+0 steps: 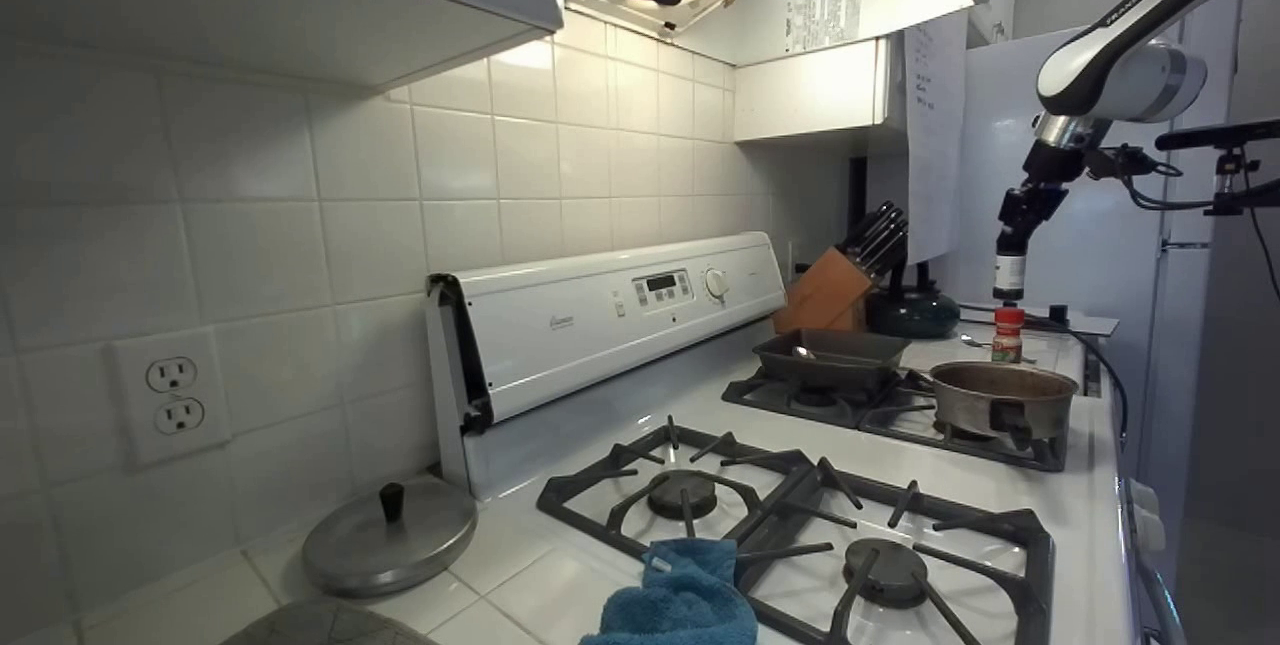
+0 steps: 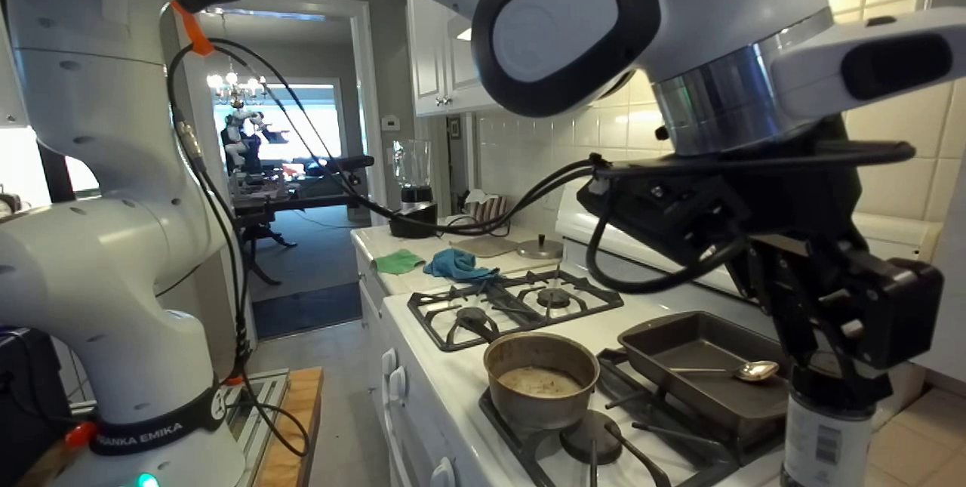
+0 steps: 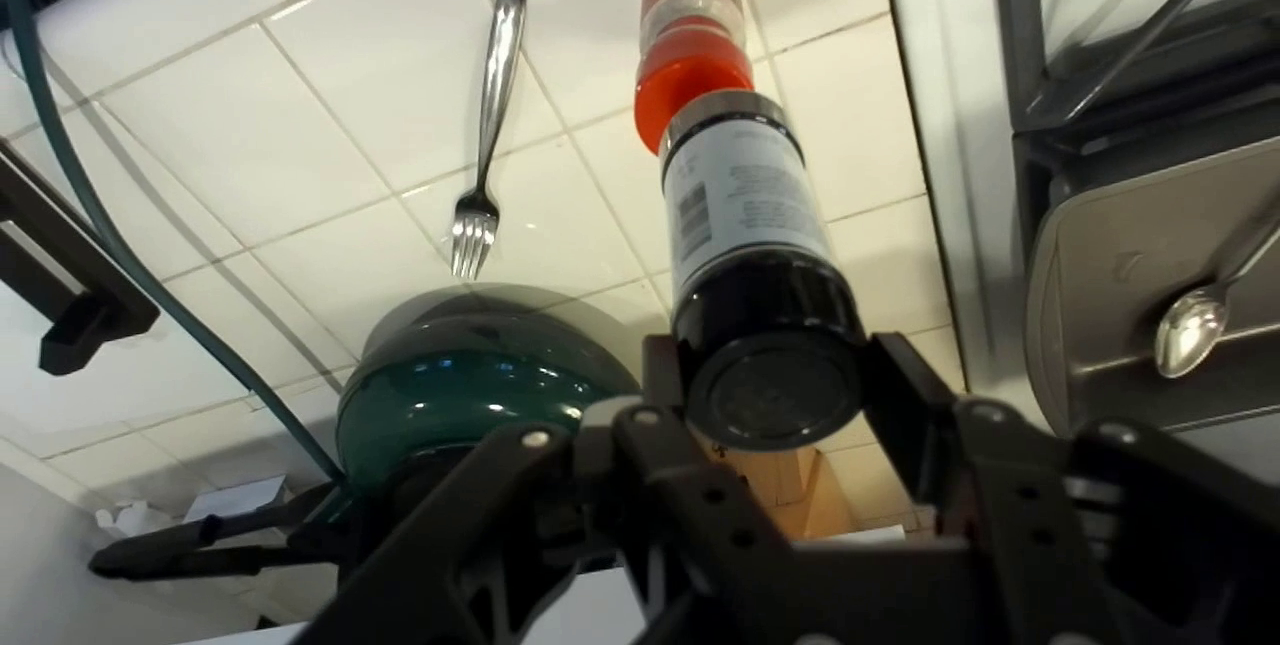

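Observation:
My gripper (image 3: 775,365) is shut on a spice jar (image 3: 742,187), its fingertips (image 3: 662,375) pressed to either side of the black end. A white label wraps the jar, and a silvery rim marks its far end. In both exterior views the jar (image 1: 1010,277) hangs nearly upright under the jaws, its label (image 2: 826,442) partly cut off by the frame edge in an exterior view. Straight beneath it, a bottle with a red cap (image 1: 1008,317) stands on the counter. In the wrist view the jar overlaps this red cap (image 3: 690,70); whether they touch, I cannot tell.
A fork (image 3: 495,95) lies on the tiles beside a dark green kettle (image 3: 470,380). The knife block (image 1: 825,290) stands behind. On the stove are a saucepan (image 2: 542,381) and a baking pan (image 2: 702,355) holding a spoon (image 2: 757,371). A cable (image 3: 150,275) crosses the counter.

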Motion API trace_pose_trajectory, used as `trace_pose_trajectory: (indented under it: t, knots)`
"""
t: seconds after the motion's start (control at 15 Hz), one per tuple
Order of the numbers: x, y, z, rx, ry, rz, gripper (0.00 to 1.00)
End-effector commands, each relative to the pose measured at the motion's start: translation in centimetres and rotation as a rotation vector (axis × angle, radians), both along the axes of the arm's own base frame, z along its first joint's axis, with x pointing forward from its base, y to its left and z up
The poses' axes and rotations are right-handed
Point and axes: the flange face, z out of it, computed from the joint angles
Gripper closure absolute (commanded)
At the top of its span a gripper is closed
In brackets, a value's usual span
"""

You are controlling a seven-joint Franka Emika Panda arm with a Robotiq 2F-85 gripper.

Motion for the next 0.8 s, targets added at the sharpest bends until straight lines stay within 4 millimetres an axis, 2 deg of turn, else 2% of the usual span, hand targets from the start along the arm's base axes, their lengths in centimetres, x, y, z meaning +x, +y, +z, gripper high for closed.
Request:
trace_pose_trajectory:
  t: [0.0, 0.73]
  knots:
    - [-1.15, 0.2, 0.24, 0.015, -0.019, -0.021, 0.76]
    - [-1.09, -0.63, -0.54, 0.058, -0.035, -0.057, 0.76]
